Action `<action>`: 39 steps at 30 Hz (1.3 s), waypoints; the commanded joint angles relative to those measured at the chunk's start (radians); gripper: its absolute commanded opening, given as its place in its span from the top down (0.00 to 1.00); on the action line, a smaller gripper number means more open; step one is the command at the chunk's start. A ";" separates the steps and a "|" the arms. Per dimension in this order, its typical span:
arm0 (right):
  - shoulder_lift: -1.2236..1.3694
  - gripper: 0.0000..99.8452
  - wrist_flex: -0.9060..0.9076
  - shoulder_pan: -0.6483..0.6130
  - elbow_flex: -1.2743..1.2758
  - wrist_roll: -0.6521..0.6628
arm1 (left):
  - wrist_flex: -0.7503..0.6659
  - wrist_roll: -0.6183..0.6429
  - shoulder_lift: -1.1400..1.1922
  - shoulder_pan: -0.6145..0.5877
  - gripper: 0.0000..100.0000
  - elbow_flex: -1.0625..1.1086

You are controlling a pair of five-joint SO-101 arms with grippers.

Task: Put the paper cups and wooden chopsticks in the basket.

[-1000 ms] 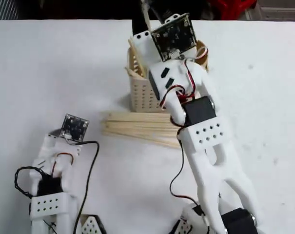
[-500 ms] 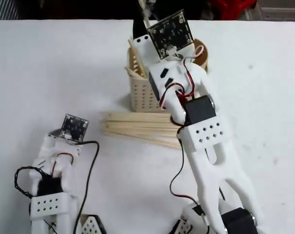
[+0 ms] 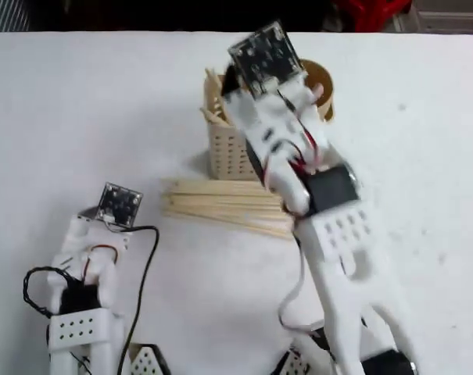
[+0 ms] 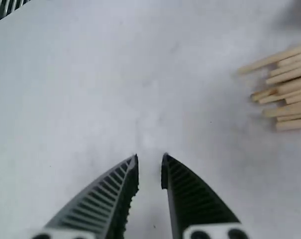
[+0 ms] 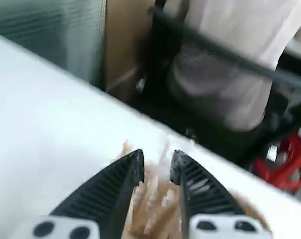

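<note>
One white perforated basket (image 3: 230, 152) stands on the white table (image 3: 80, 101). A cluster of standing chopsticks (image 3: 213, 98) pokes out of its corner. One brown paper cup (image 3: 324, 76) shows just behind the right arm (image 3: 330, 226), which hides whether the cup sits inside the basket. One bundle of loose chopsticks (image 3: 220, 205) lies flat on the table just in front of the basket; the sticks overlap too much to count. The right gripper (image 5: 156, 162) hangs over the basket with a narrow gap between its jaws and grips nothing. The left gripper (image 4: 150, 162), on the left arm (image 3: 84, 273), is well apart from the bundle. Its jaws are slightly parted and empty above bare table.
</note>
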 commanded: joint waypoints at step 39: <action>0.518 0.90 -0.205 -0.143 0.534 0.126 | 0.005 -0.008 -0.012 0.008 0.91 -0.003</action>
